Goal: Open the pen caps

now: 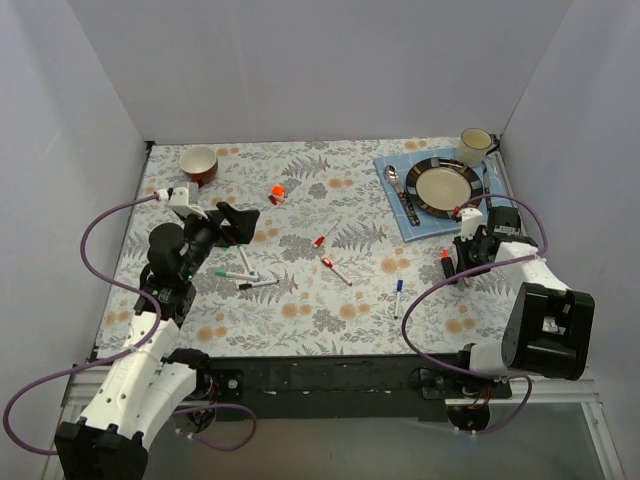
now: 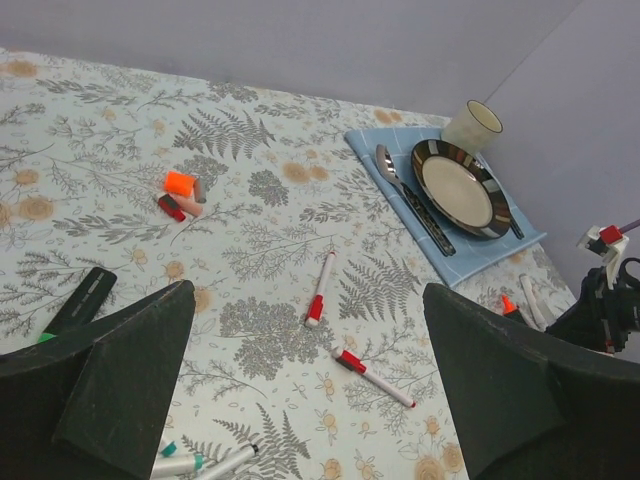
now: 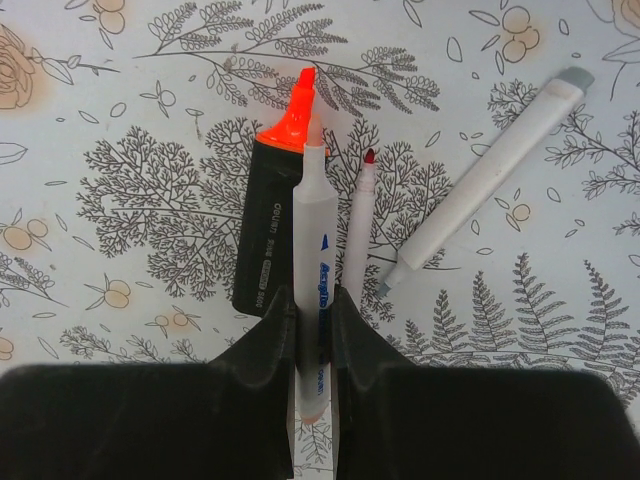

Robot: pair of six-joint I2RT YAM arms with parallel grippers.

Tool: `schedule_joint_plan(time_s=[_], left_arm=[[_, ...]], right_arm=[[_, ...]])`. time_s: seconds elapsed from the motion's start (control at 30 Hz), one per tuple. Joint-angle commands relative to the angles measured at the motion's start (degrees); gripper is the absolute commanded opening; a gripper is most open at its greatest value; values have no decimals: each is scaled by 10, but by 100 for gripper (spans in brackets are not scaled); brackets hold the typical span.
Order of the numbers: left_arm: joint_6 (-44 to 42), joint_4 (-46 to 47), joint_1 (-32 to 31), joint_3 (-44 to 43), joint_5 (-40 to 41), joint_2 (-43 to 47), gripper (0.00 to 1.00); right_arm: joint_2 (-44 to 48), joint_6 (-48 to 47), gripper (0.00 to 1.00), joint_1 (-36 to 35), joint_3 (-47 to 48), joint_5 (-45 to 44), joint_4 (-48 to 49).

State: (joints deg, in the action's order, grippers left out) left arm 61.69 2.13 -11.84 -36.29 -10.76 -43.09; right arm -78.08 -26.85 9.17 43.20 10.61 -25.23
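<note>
My left gripper (image 1: pixel 235 225) hangs open above the left of the table, its wide-apart fingers (image 2: pixel 130 370) holding nothing. Below it lie two red-capped white pens (image 2: pixel 318 290) (image 2: pixel 372 376). Farther back are loose pen caps, one orange (image 2: pixel 180 183) and one red (image 2: pixel 171 207). Green-ended pens (image 1: pixel 240 273) lie under the left arm, and a blue-ended pen (image 1: pixel 398 297) lies to the right. My right gripper (image 3: pixel 318 320) is shut on a white uncapped pen (image 3: pixel 318 230). It hovers over an uncapped black orange marker (image 3: pixel 270 220), a thin red-tipped pen (image 3: pixel 358 230) and a grey-tipped pen (image 3: pixel 480 190).
A red bowl (image 1: pixel 199 163) stands at the back left. At the back right, a blue mat (image 1: pixel 390 165) carries a dark-rimmed plate (image 1: pixel 444 186), a spoon (image 1: pixel 393 180) and a knife, with a cream mug (image 1: pixel 474 146) behind. White walls enclose the table.
</note>
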Motion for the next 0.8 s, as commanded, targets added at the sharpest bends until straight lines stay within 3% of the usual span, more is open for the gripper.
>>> schedule_joint_plan(time_s=[0.0,0.33,0.57,0.7,0.77], left_arm=[[-10,2,-2,-5,-7,16,98],[-9,-8,-2,-2,-15,24,98],[41,6,-2,1,-102,-37,98],[72,11,-2,-9,-201,-102,98],[81,6,-2,-11,-235,-124,98]], right_arm=[[-13,6,16,13,15,-7,9],[-21,5,37,19,20,8,4],[42,-7,37,20,25,45,-10],[100,-56,37,19,48,186,-50],[131,-105,37,18,54,308,-68]])
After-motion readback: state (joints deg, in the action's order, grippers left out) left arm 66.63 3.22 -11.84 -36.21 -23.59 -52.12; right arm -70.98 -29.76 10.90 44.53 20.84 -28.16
